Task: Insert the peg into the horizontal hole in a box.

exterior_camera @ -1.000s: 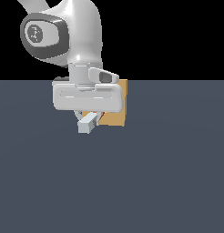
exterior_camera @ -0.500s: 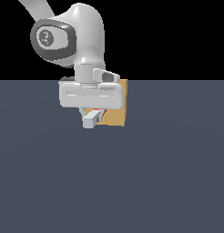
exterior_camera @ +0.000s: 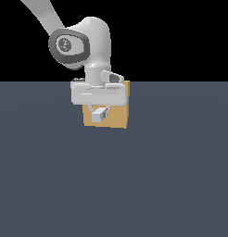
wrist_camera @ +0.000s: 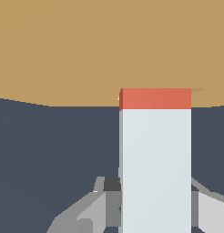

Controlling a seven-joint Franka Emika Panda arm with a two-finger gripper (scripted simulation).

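Observation:
The tan box (exterior_camera: 117, 113) stands on the grey floor, and its face fills the far part of the wrist view (wrist_camera: 86, 45). My white gripper (exterior_camera: 99, 112) is right in front of the box, shut on the peg. The peg's pale grey end (exterior_camera: 98, 116) and a sliver of its orange-red end show in the exterior view. In the wrist view the pale peg (wrist_camera: 155, 168) runs from between my grey fingers (wrist_camera: 82, 216) to the box face. A short band of its orange-red end (wrist_camera: 155, 98) shows at the face. The hole is hidden behind the peg's tip.
The dark grey floor (exterior_camera: 157, 185) surrounds the box in every direction. The white arm (exterior_camera: 88, 46) rises to the exterior view's upper left. Nothing else is in view.
The gripper has carried the peg away from the camera toward the box face. Less of the peg sticks out now, and only a sliver of its orange end still shows in the exterior view.

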